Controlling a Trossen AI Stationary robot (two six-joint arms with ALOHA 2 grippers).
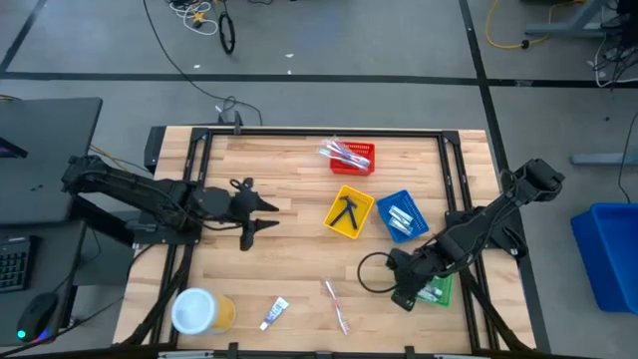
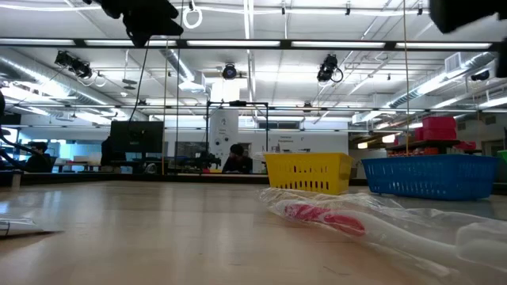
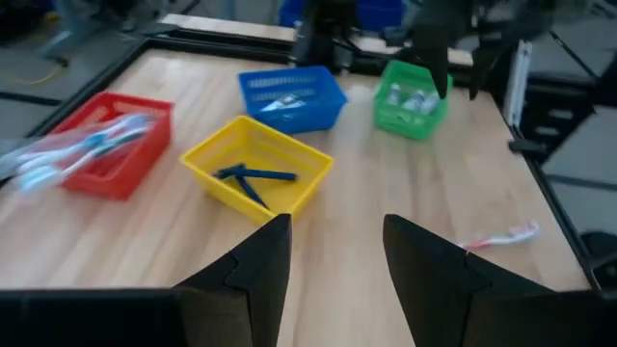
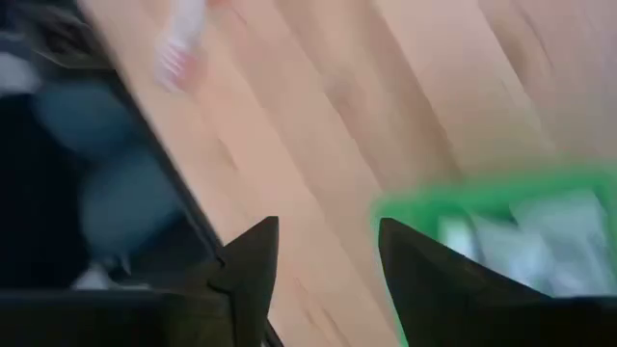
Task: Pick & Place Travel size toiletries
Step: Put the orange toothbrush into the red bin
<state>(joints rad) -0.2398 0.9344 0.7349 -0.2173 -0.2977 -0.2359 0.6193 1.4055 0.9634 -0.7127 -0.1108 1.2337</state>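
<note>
Wooden tabletop (image 1: 289,199). Near the far edge: red tray (image 1: 356,157). Centre-right: yellow tray (image 1: 349,212), blue tray (image 1: 402,215). Toward the right edge: green tray (image 1: 437,290). Along the near edge: tub (image 1: 199,310), tube (image 1: 274,313), toothbrush (image 1: 336,305).

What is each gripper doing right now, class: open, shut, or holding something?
Left gripper: open, empty, over the bare table.
Right gripper: open, empty, at the edge of the green tray.
</note>
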